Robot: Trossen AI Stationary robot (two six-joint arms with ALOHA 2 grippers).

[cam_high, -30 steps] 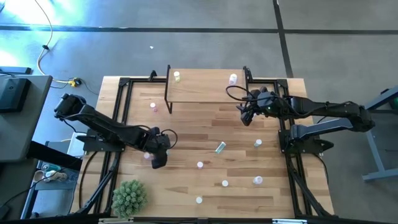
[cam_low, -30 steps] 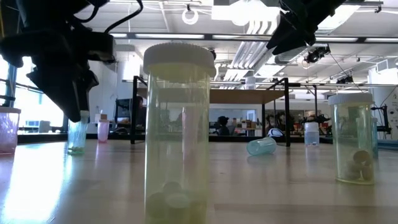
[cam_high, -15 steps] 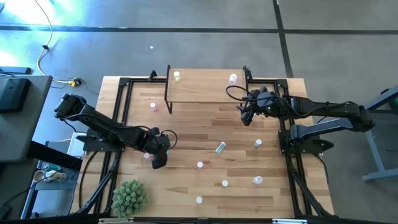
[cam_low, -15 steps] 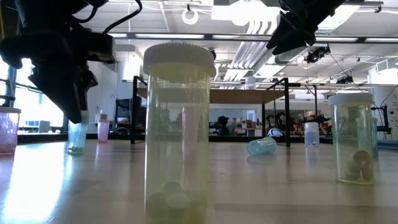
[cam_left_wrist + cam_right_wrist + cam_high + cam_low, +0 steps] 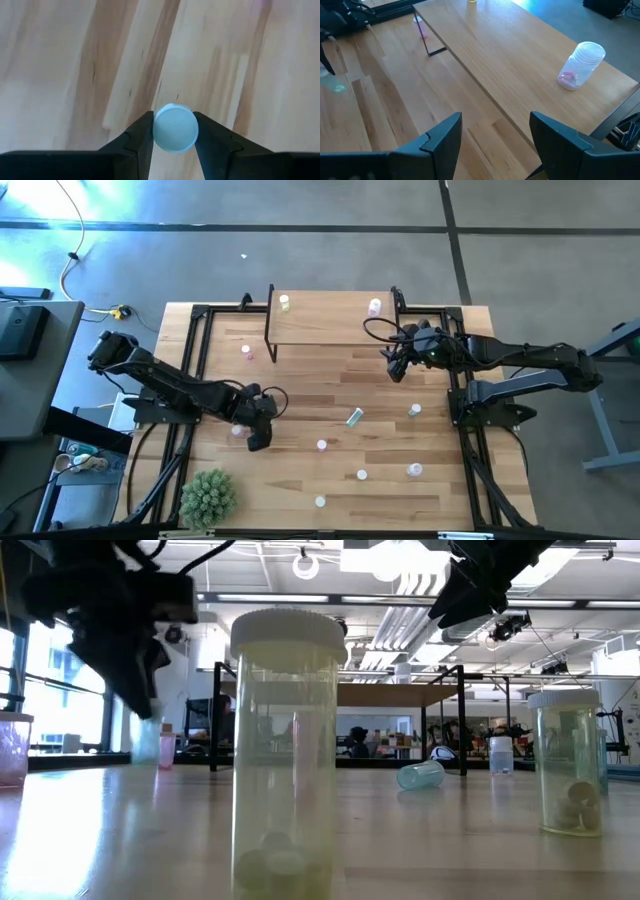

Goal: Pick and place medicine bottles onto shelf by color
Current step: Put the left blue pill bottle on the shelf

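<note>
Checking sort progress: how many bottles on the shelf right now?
2. A yellow bottle near the left end of the shelf, a pink bottle near its right end. The board could hide any standing beneath it.

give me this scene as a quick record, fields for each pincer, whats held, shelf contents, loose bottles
left pincer: over the table's left front, fingers against a pale-capped bottle
held bottle colour: greenish in the low view
right pincer: open, empty, hovering by the shelf
shelf contents: yellow bottle at left, pink bottle at right
loose bottles: several upright on the table, one green bottle on its side
</note>
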